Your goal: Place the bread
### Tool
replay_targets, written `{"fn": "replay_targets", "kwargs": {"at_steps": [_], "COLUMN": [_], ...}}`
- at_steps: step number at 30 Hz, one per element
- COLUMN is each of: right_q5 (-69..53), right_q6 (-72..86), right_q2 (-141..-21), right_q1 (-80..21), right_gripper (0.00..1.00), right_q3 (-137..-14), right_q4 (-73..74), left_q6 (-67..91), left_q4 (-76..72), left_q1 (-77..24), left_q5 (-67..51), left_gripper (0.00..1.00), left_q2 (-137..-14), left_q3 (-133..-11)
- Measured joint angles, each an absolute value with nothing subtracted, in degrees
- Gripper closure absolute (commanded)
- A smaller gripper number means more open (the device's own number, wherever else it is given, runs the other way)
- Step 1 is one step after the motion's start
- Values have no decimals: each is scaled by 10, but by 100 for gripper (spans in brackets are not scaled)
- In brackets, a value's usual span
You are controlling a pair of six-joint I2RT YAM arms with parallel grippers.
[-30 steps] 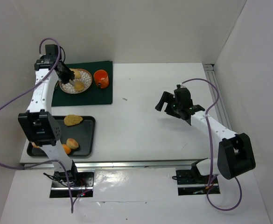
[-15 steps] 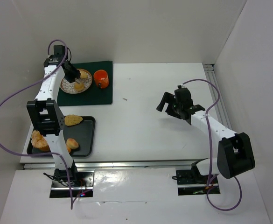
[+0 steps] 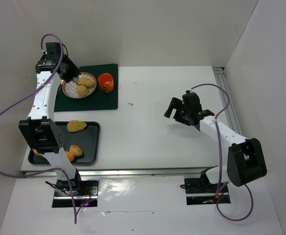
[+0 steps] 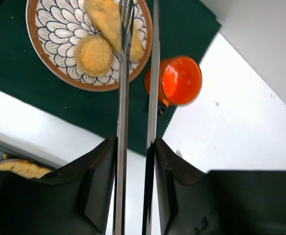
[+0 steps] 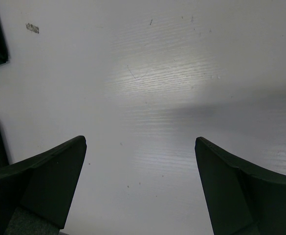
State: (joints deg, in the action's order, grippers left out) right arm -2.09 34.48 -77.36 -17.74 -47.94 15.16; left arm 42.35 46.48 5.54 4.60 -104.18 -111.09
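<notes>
Two bread rolls lie on the patterned plate (image 3: 70,90): a round one (image 3: 82,90) and an oval one (image 3: 88,82). In the left wrist view the round roll (image 4: 94,54) and the oval roll (image 4: 105,19) lie on the plate (image 4: 40,51). My left gripper (image 3: 68,73) (image 4: 135,147) is shut on metal tongs (image 4: 123,98), whose tips hang over the oval roll, slightly apart. More rolls (image 3: 76,126) (image 3: 76,150) lie on the black tray (image 3: 91,142). My right gripper (image 3: 174,108) (image 5: 140,142) is open and empty above the bare table.
An orange mug (image 3: 106,82) (image 4: 179,81) stands right of the plate on the green mat (image 3: 103,100) (image 4: 15,83). The left arm's elbow hides part of the tray's left side. A small dark speck (image 3: 130,104) lies on the table.
My left gripper with the tongs has risen a little over the plate. The oval roll now lies free on the plate. The right arm has not moved.
</notes>
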Motion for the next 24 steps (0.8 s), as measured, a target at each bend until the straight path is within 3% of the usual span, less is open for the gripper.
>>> {"fn": "replay_targets", "kwargs": {"at_steps": [9,22,24], "right_q5": [9,54,54], "right_q6": [341,325,325], "right_q2": [-754,-687,-687], "right_q1": [-175,-149,-149], "right_gripper": [1,1,1], "right_q3": [-484,-507,-507], "right_q4": [171,228,235], "left_q6": [315,271,271], "left_q4": [371,245,234], "left_q1": [-61,-251,-260], "left_q5": [-18,32,44], "left_gripper": [57,54,50], "left_q2": [-852,-841,-837], "left_q3": [-901,-664,-641]}}
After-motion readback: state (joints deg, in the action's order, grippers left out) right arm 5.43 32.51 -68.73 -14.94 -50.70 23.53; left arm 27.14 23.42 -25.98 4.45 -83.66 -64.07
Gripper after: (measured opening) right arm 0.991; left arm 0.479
